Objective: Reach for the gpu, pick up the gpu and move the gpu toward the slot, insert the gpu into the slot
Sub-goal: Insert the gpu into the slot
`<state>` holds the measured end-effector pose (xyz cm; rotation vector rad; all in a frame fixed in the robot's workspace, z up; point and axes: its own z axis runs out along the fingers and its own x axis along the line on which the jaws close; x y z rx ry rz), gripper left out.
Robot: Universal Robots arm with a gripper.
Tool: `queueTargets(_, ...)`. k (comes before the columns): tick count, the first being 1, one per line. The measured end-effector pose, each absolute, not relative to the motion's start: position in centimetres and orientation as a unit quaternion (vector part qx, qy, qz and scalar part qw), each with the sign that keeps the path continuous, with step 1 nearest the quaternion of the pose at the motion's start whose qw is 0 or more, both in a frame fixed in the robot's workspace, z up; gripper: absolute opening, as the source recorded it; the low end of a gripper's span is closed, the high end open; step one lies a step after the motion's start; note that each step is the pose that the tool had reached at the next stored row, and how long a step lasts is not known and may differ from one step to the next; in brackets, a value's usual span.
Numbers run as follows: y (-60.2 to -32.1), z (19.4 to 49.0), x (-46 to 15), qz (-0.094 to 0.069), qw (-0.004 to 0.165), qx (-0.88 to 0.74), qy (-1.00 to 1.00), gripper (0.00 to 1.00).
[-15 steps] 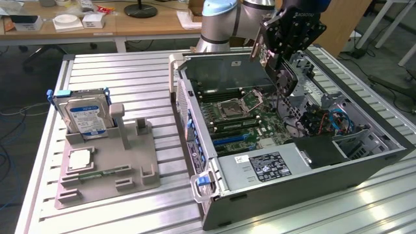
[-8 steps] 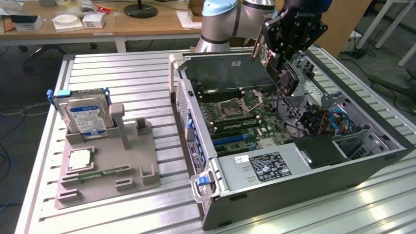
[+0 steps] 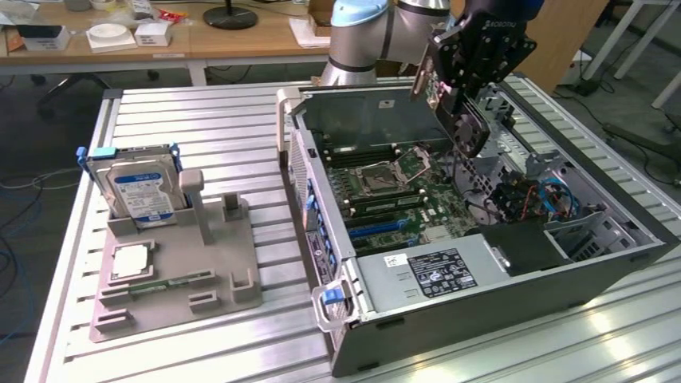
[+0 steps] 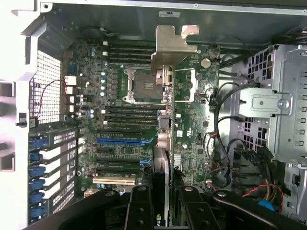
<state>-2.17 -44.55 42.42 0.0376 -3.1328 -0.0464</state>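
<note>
My pincer (image 3: 465, 100) is clamped on the gpu (image 3: 471, 132), which hangs edge-down over the open case (image 3: 500, 279), well clear of the board. The card seems to run crosswise to the blue slot (image 4: 119, 141). I judge it needs squaring with the slot, level, with no twist in my grip.

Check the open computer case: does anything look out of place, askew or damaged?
Nothing looks damaged or spilled. One card is out of its place: the gpu hangs above the motherboard, clamped in the gripper, not in a slot. The CPU socket looks empty.
</note>
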Motion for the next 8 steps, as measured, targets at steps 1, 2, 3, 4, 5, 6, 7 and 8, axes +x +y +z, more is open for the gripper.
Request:
queueTargets(1, -44.55, 42.43, -2.17, -0.015, 0.004, 0.015, -1.000, 0.26)
queueTargets(2, -44.55, 42.43, -2.17, -0.015, 0.004, 0.020, -1.000, 0.26)
queueTargets(3, -44.55, 42.43, -2.17, -0.015, 0.004, 0.025, -1.000, 0.26)
queueTargets(4, -44.55, 42.43, -2.17, -0.015, 0.004, 0.031, -0.999, 0.26)
queueTargets(5, -44.55, 42.42, -2.17, -0.015, 0.004, 0.037, -0.999, 0.26)
queueTargets(6, -44.55, 42.43, -2.17, -0.015, 0.005, 0.043, -0.999, 0.26)
queueTargets(7, -44.56, 42.43, -2.17, -0.015, 0.005, 0.049, -0.999, 0.26)
queueTargets(8, -44.56, 42.43, -2.17, -0.015, 0.005, 0.055, -0.998, 0.26)
